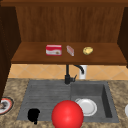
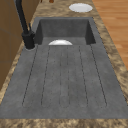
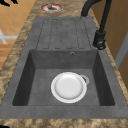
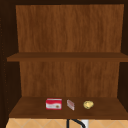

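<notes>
My left hand floats low at the left in the front view, before the front left corner of the grey sink. It is a small dark shape. In the right side view, black streaks at the top left, out over the floor, look like the same hand. A big red ball hangs to its right at the bottom middle, apart from the hand. A white plate lies flat in the basin, partly behind the ball in the front view.
A black faucet stands behind the sink. On the lower shelf sit a red box, a small pink packet and a yellowish lump. A red-rimmed dish rests on the left counter, a white dish on the right counter.
</notes>
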`<action>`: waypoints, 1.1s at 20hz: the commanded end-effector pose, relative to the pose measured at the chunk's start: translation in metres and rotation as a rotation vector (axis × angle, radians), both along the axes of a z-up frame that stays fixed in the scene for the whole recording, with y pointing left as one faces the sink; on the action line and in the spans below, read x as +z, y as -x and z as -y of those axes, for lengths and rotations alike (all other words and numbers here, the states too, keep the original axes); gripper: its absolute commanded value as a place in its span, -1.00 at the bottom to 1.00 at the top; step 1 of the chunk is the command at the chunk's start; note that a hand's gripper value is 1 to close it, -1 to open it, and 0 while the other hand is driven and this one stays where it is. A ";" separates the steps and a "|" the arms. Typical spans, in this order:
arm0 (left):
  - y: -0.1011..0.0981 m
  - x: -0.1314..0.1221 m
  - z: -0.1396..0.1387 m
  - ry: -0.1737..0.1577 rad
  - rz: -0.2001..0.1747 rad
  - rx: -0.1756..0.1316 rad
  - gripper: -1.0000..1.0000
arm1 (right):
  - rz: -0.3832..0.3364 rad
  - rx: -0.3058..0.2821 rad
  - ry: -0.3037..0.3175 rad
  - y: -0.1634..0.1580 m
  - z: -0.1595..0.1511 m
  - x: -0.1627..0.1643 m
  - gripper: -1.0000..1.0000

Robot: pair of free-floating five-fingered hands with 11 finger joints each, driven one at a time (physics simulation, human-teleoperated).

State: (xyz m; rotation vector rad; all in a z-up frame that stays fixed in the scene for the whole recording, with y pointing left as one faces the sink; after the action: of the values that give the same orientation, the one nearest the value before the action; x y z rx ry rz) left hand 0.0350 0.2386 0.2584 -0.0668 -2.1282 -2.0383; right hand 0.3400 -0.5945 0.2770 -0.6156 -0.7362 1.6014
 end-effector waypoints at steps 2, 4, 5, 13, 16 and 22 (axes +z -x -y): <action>0.000 0.000 0.000 0.000 0.000 0.000 0.00 | 0.000 0.000 -0.003 -0.004 -0.039 0.021 1.00; 0.000 0.000 0.000 0.000 0.000 0.000 0.00 | 0.000 0.000 -0.009 -0.004 -0.055 0.028 1.00; 0.000 0.000 0.000 0.000 0.000 0.000 0.00 | 0.001 0.000 -0.009 -0.005 -0.063 0.030 1.00; 0.000 0.000 0.000 0.000 0.000 0.000 0.00 | 0.036 0.001 -0.005 -0.005 -0.129 0.031 1.00; 0.000 0.000 0.000 0.000 0.000 0.000 0.00 | 0.037 0.001 -0.005 -0.005 -0.153 0.031 1.00; 0.000 0.000 0.000 0.000 0.000 0.000 0.00 | 0.053 0.002 -0.011 -0.005 -0.202 0.027 1.00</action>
State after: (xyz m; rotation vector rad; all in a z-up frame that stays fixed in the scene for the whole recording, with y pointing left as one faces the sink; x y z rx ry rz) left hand 0.0350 0.2386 0.2584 -0.0668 -2.1282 -2.0383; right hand 0.3453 -0.4149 0.3048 -0.6261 -0.7554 1.5964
